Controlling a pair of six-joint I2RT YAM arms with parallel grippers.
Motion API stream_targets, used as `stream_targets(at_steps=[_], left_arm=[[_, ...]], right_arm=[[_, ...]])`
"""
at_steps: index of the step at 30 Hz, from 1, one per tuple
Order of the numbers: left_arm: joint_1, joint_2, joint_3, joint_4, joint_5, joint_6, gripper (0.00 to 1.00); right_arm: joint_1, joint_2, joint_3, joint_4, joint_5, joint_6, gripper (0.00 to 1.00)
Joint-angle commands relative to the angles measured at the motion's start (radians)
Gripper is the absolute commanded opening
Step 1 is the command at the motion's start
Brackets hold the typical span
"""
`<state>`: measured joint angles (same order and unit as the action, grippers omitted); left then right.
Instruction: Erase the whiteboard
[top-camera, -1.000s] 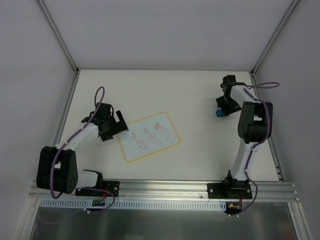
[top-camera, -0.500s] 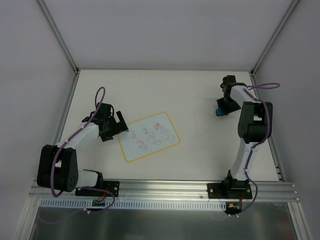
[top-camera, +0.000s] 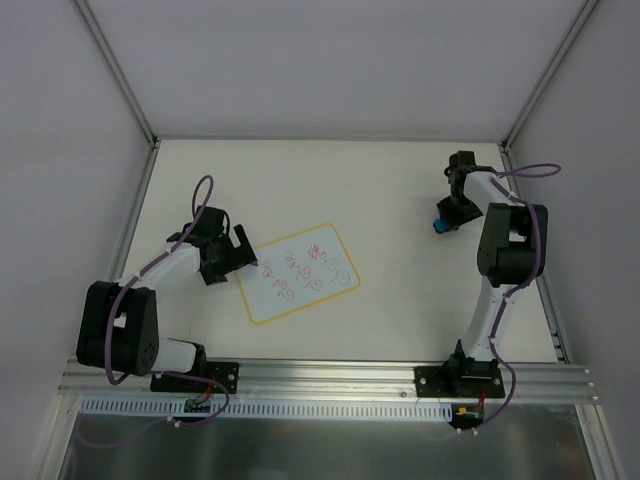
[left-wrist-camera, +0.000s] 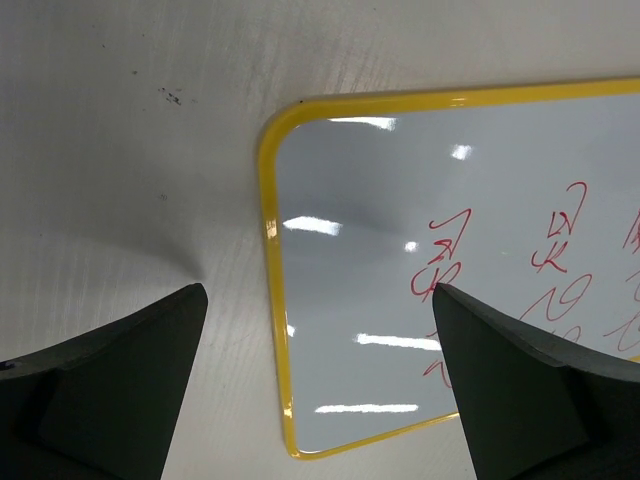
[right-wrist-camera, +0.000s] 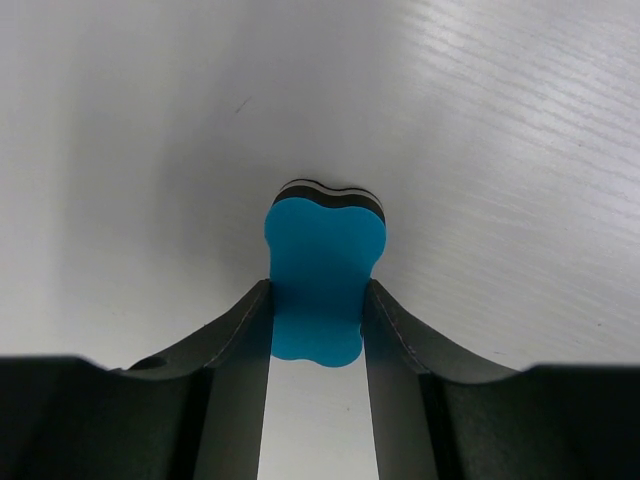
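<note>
Lying flat on the white table (top-camera: 380, 190), left of centre and turned at a slant, the whiteboard (top-camera: 297, 272) shows most of its thin yellow rim and rounded corners in the top view. Red scribbles (top-camera: 305, 270) cover the far and right part of its face; the near left part is bare white.

Left arm: the left gripper (top-camera: 243, 250) sits at the board's left edge. In the left wrist view the left gripper (left-wrist-camera: 318, 300) has its two dark fingers (left-wrist-camera: 120, 380) spread wide apart with nothing between them. One finger is over the bare table beside the rim, the other over the board's face. That view shows one short edge and both its rounded corners of the whiteboard (left-wrist-camera: 400, 280), with the red scribbles (left-wrist-camera: 450, 270) toward the right. Whether the fingertips touch the surface cannot be told.

Right arm: the right gripper (top-camera: 445, 222) is at the far right of the table, well apart from the board. In the right wrist view the right gripper (right-wrist-camera: 318, 300) is closed on a small blue eraser (right-wrist-camera: 325, 275), one finger pressed to each of its sides. The block has a waisted outline, with a thin black and white layer visible at its far end. In the top view the eraser (top-camera: 440, 224) appears as a small blue spot at the fingertips. Whether it rests on the table or is held just above cannot be told.
</note>
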<state>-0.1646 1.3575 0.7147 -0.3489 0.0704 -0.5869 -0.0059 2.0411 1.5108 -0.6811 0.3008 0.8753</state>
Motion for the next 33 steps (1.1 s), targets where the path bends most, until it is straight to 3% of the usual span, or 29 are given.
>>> stream_targets(at_steps=[1,9,13,21,33], left_arm=[[-0.01,0.032,0.008,-0.016,0.014,-0.019,0.99],[-0.007,0.083,0.019,-0.025,-0.015,-0.059,0.96],[-0.006,0.118,0.038,-0.028,-0.023,-0.062,0.91],[-0.038,0.189,0.092,-0.028,0.012,-0.065,0.78],[-0.202,0.235,0.123,-0.028,0.025,-0.175,0.68]], right_arm=[[0.043,-0.064,0.031,-0.014,-0.009,-0.134,0.22],[0.205,-0.114,0.092,-0.014,-0.094,-0.67,0.2],[0.322,-0.154,0.069,-0.012,-0.111,-0.804,0.19],[0.484,-0.229,-0.027,0.058,-0.177,-0.915,0.2],[0.641,-0.285,-0.077,0.071,-0.161,-0.978,0.21]])
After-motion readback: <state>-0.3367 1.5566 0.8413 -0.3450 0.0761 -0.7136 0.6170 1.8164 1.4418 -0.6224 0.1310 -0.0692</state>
